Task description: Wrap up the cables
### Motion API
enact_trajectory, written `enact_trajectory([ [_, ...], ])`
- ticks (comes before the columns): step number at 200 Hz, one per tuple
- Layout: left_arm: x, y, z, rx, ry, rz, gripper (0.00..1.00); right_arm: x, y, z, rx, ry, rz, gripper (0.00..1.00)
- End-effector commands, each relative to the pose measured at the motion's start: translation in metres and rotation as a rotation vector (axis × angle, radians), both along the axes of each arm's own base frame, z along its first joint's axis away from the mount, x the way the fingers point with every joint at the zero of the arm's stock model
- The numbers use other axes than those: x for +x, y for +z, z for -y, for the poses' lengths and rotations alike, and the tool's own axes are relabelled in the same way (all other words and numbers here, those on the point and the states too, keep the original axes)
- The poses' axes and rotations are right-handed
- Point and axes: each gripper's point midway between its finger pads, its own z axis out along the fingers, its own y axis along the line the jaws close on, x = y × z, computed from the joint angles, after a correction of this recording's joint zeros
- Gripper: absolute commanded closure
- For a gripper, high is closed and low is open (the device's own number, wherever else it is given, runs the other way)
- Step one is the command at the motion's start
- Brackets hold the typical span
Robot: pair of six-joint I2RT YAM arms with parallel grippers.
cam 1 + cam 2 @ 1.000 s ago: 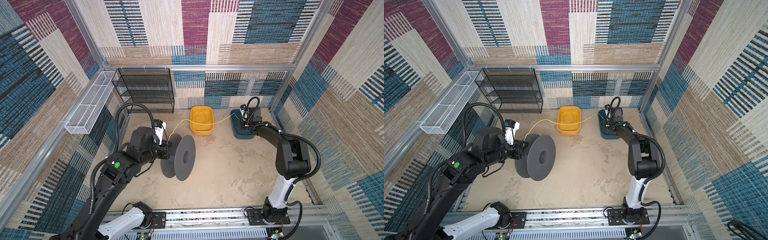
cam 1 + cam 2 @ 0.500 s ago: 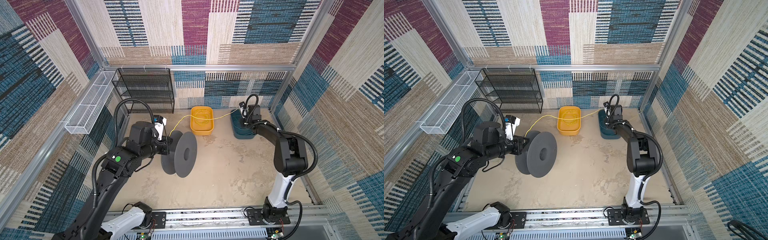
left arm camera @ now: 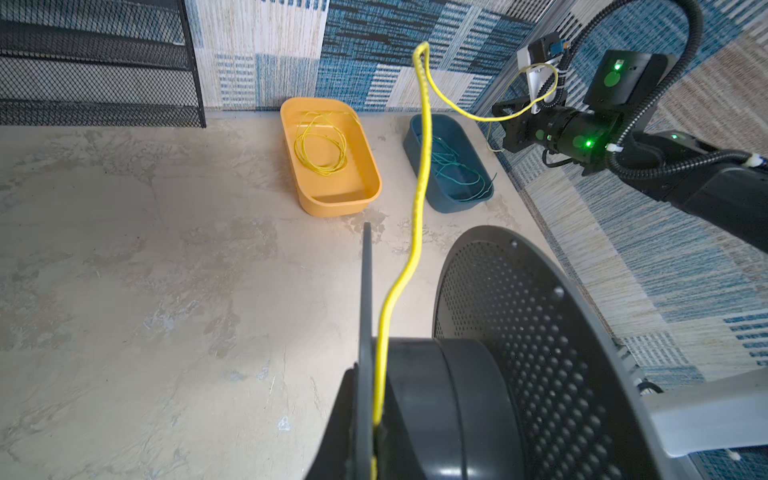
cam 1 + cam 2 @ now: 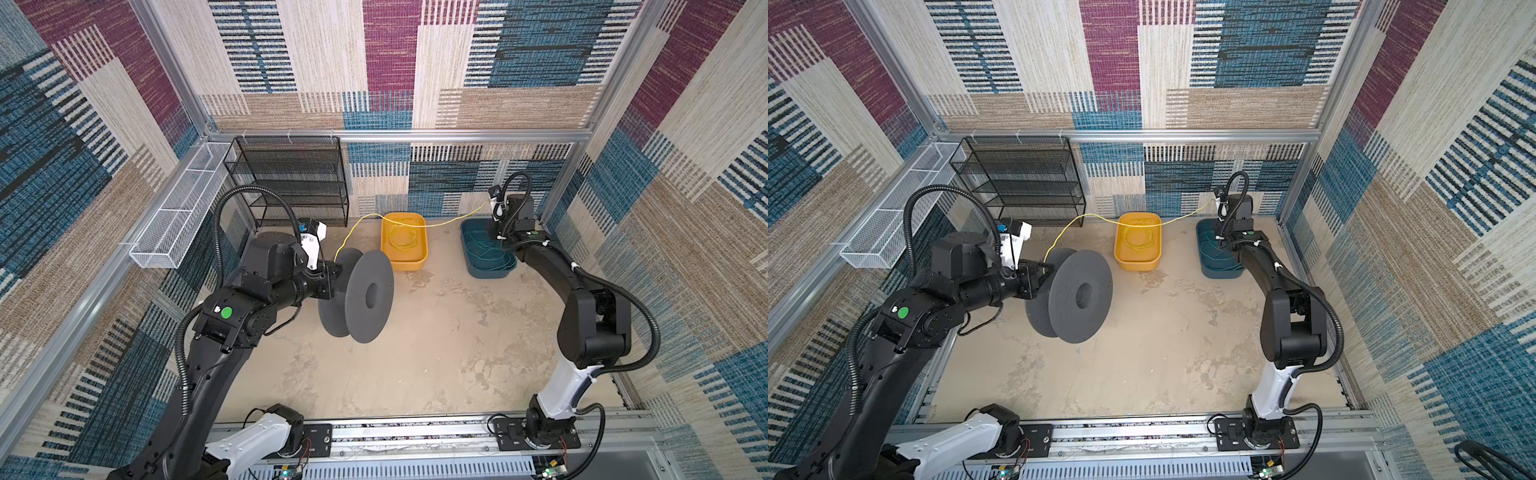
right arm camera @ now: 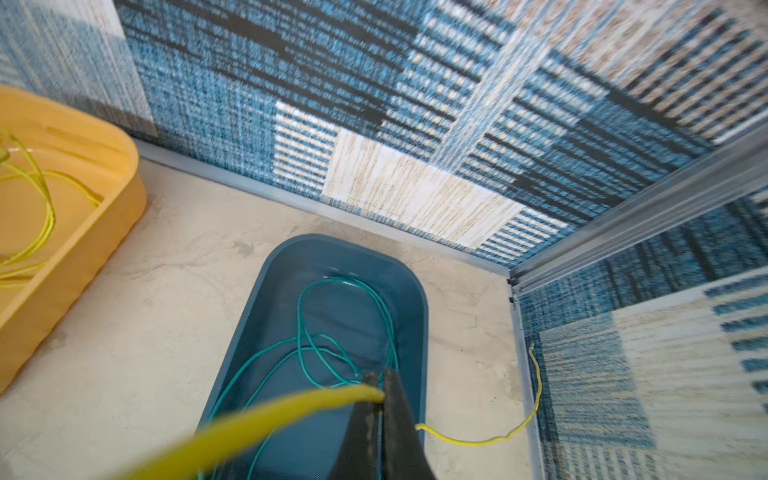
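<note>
Thin, stringy yellow cable (image 3: 422,174) comes off the dark grey plastic spool (image 4: 365,295), which has two round flanges peppered with little holes and a smooth hub. The cable humps up and crosses above the yellow tub (image 4: 404,261) to the right pincer (image 5: 380,397), which is clamped tight on it just short of its loose tail. Left pincer (image 4: 1043,269) is closed on the spool's near flange, flanges upright. More yellow cable sits in loose round loops inside that rounded tub. The teal tub (image 4: 490,272) beside it holds green cord (image 5: 300,328). Bench (image 4: 415,353) is mottled beige, concrete-looking. Versus a second ago, the right pincer has snapped closed and sits higher, and the spool has risen a little.
</note>
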Motion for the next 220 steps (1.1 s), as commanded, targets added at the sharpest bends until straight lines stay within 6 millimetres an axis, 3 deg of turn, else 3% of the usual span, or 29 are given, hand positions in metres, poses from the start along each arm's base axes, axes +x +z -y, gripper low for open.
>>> enact_trajectory([
  [1,0.002,0.030,0.006,-0.057,-0.046,0.077,1.00,-0.007,0.011,-0.010,-0.040,-0.021,-0.010,1.00],
  [63,0.001,0.099,-0.018,-0.160,-0.008,0.197,1.00,-0.036,0.033,-0.042,-0.090,-0.034,-0.029,1.00],
  [108,0.013,0.148,-0.041,-0.295,0.066,0.311,1.00,-0.065,0.013,-0.106,-0.110,0.055,-0.084,1.00],
  [132,0.023,0.174,-0.055,-0.404,0.111,0.366,1.00,-0.088,0.008,-0.146,-0.125,0.129,-0.096,1.00],
  [163,0.040,0.198,-0.076,-0.474,0.189,0.414,1.00,-0.124,0.012,-0.178,-0.135,0.203,-0.089,1.00],
  [181,0.048,0.213,-0.091,-0.524,0.253,0.467,1.00,-0.150,0.004,-0.200,-0.140,0.269,-0.108,1.00],
  [204,0.058,0.220,-0.109,-0.523,0.349,0.488,1.00,-0.184,-0.012,-0.223,-0.173,0.338,-0.120,1.00],
  [220,0.064,0.219,-0.120,-0.513,0.415,0.500,1.00,-0.206,-0.012,-0.236,-0.173,0.390,-0.096,1.00],
])
